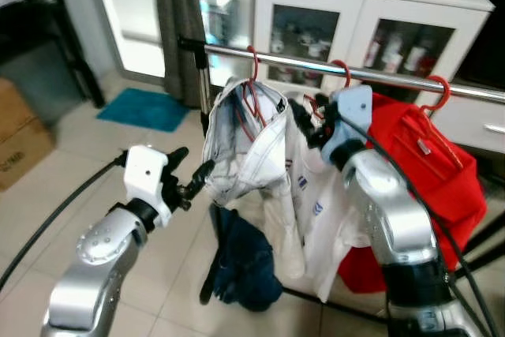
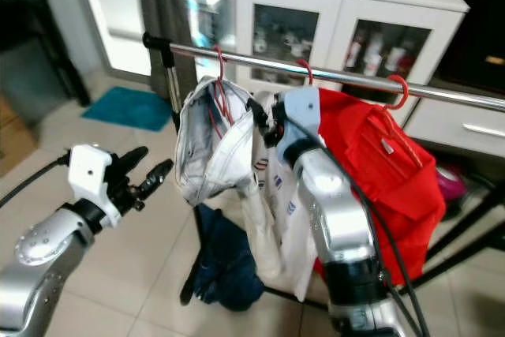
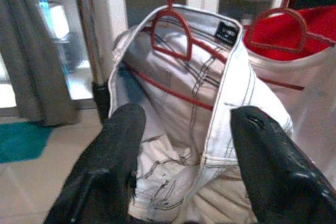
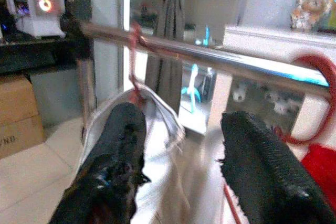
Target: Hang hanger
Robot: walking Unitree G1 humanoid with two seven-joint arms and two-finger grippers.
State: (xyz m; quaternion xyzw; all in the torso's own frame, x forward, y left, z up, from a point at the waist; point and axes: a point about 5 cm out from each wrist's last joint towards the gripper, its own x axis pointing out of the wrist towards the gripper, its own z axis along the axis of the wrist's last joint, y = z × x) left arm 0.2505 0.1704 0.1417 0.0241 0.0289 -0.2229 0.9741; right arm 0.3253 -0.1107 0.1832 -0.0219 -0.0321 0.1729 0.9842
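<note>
A steel clothes rail (image 1: 308, 63) runs across in front of me. A red hanger (image 1: 252, 76) hooks over it and carries a white denim garment (image 1: 245, 144). Beside it hang a white shirt (image 1: 312, 195) on another red hanger (image 1: 343, 70), and a red garment (image 1: 430, 167). My left gripper (image 1: 193, 165) stands open just left of the denim garment, with nothing between its fingers (image 3: 105, 161). My right gripper (image 1: 314, 120) is raised between the two white garments just under the rail, open and empty, its fingers (image 4: 113, 161) pointing left towards the denim garment.
The rack's upright pole (image 1: 203, 88) stands at the rail's left end. A dark blue garment (image 1: 245, 266) hangs low beneath the clothes. Behind the rail is a white glass-door cabinet (image 1: 355, 13). A grey curtain (image 1: 177, 13), a teal mat (image 1: 142, 108) and a cardboard box (image 1: 20, 140) lie to the left.
</note>
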